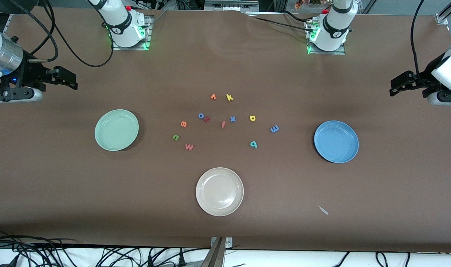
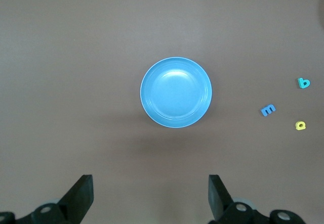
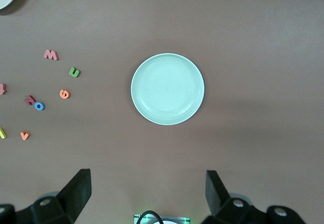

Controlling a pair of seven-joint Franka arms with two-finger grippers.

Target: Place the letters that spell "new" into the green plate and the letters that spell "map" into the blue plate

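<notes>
The green plate (image 1: 116,129) (image 3: 167,89) lies toward the right arm's end, the blue plate (image 1: 336,141) (image 2: 176,92) toward the left arm's end. Between them lie the green n (image 1: 176,137) (image 3: 74,72), orange e (image 1: 183,124) (image 3: 64,94) and salmon w (image 1: 189,147) (image 3: 50,55). Closer to the blue plate are the blue m (image 1: 274,129) (image 2: 268,109), yellow a (image 1: 252,118) (image 2: 300,125) and teal p (image 1: 253,144) (image 2: 303,83). Both plates hold nothing. My right gripper (image 1: 71,79) (image 3: 147,174) hangs open high over the table's right-arm end. My left gripper (image 1: 396,86) (image 2: 150,179) hangs open over the left-arm end.
A beige-white plate (image 1: 219,191) sits nearer to the front camera than the letters. Among the letters are an orange v (image 1: 213,96), yellow k (image 1: 229,97), blue o (image 1: 201,115), dark red letter (image 1: 207,119), salmon f (image 1: 223,124) and blue x (image 1: 232,119). A white scrap (image 1: 323,210) lies near the front edge.
</notes>
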